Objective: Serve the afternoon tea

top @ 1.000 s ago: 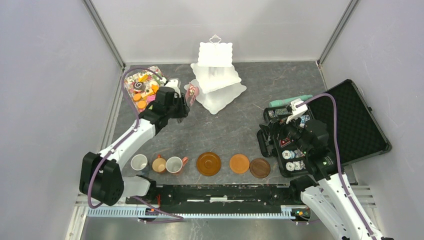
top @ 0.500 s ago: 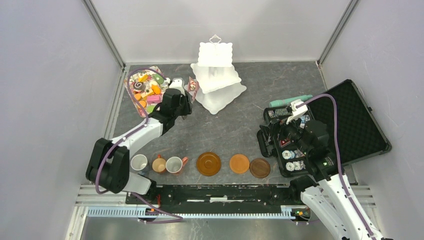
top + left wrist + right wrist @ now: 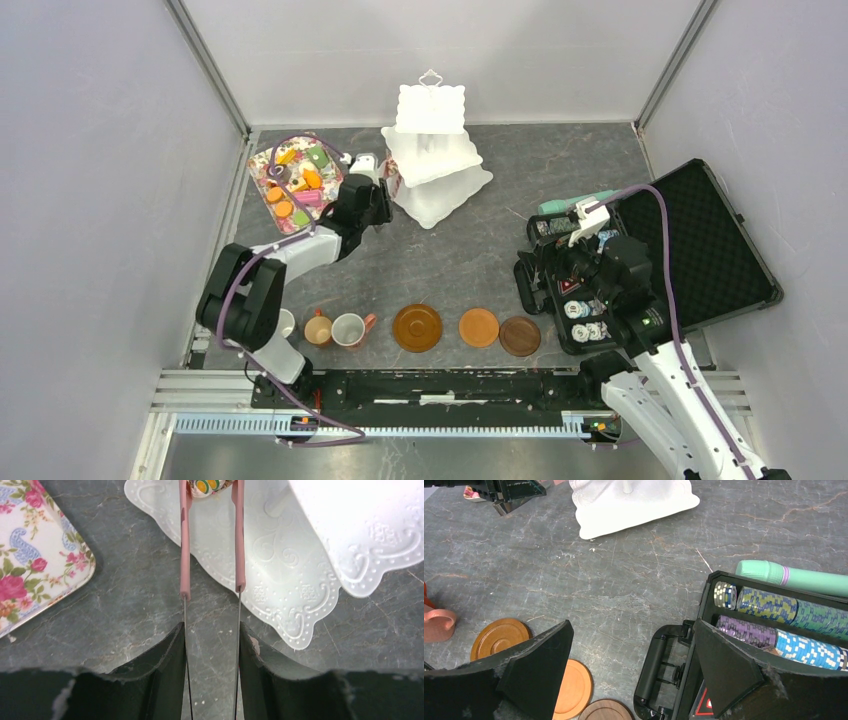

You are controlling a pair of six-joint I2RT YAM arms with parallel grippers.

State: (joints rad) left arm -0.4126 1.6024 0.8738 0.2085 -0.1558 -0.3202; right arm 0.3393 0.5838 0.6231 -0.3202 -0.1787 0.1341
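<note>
Swinging over from the tray (image 3: pixel 30 555), your left gripper (image 3: pixel 211 635) — clenched on tongs (image 3: pixel 185 545) pinching a cake (image 3: pixel 206 486) — reaches the stand (image 3: pixel 280 570), so release comes next; right gripper (image 3: pixel 634 645) gapes empty.

We see a bench (image 3: pixel 624 580) with a dark grey, stone-look surface, matt, with pale veins and fine scratches. The white stand (image 3: pixel 280 575) looks like moulded plastic, embossed with scrolls and dots, faintly glossy. Thin metal tongs (image 3: pixel 185 540) wear smooth pink sleeves. The floral tray (image 3: pixel 30 565) shines. The saucers (image 3: pixel 499 637) look like turned wood, satin. The black left fingers (image 3: pixel 160 675) are matt with rough edges.
</note>
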